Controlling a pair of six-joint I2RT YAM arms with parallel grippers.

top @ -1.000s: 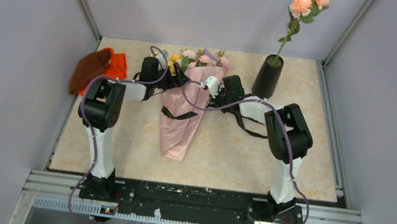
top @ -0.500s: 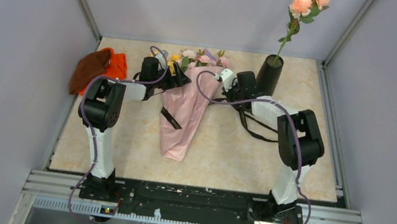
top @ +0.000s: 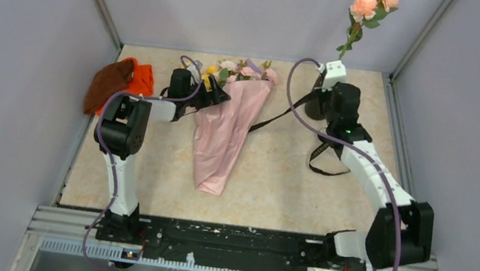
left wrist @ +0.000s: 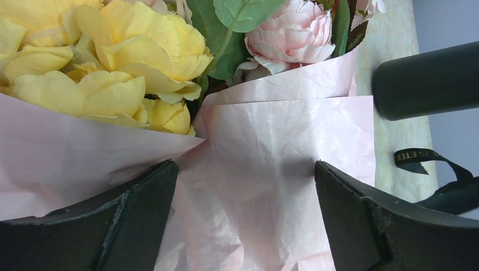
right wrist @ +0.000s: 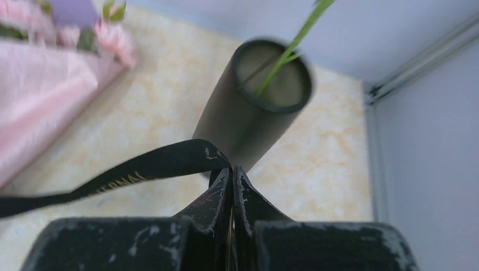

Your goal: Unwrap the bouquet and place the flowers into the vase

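My right claw [right wrist: 233, 174] is closed on the black ribbon [right wrist: 158, 162], just beside the vase [right wrist: 248, 113] at the far right of the tabletop [top: 273, 182]. If I pull further, the ribbon or the arm may tip the vase, or drag the bouquet [top: 224, 126] lying in the middle. Only the left wrist view shows the left claw [left wrist: 245, 172] standing wide around the pink paper, probably not touching it.

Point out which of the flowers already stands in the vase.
The tall peach rose at the back right: its stem drops into the black vase. The other flowers lie wrapped in the pink paper bouquet.
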